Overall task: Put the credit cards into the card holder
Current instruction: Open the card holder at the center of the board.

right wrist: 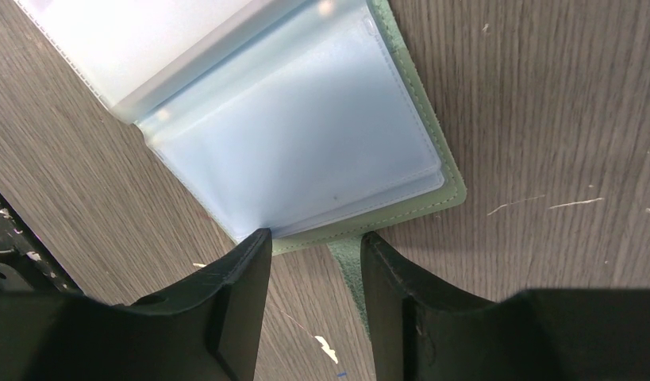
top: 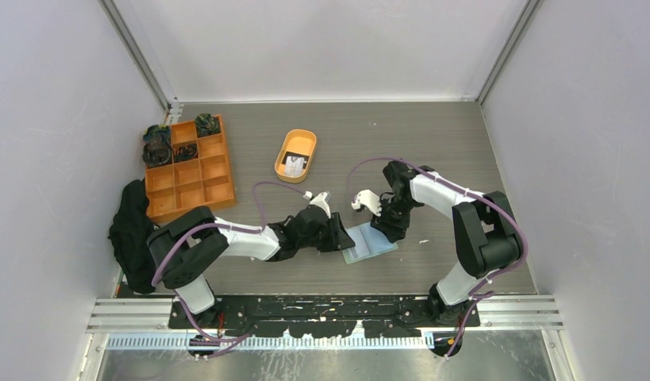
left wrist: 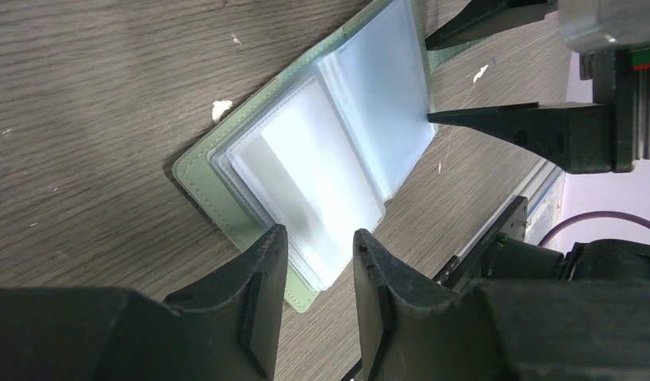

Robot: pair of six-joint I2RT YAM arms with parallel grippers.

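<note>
The sage-green card holder (top: pixel 369 244) lies open on the table between my two grippers, its clear plastic sleeves showing. In the left wrist view the card holder (left wrist: pixel 321 151) lies just beyond my open, empty left gripper (left wrist: pixel 320 242), whose fingertips reach its near corner. In the right wrist view my open, empty right gripper (right wrist: pixel 315 242) is at the card holder's (right wrist: pixel 305 135) edge, beside the snap tab (right wrist: pixel 349 266). From above, the left gripper (top: pixel 345 236) and the right gripper (top: pixel 385 228) flank it. The credit cards (top: pixel 295 164) lie in the orange oval tray (top: pixel 288 147) further back.
An orange grid organiser (top: pixel 201 181) with dark items in its back cells stands at the far left. A black cloth (top: pixel 131 226) lies by the left wall. The right gripper's fingers (left wrist: pixel 504 127) show in the left wrist view.
</note>
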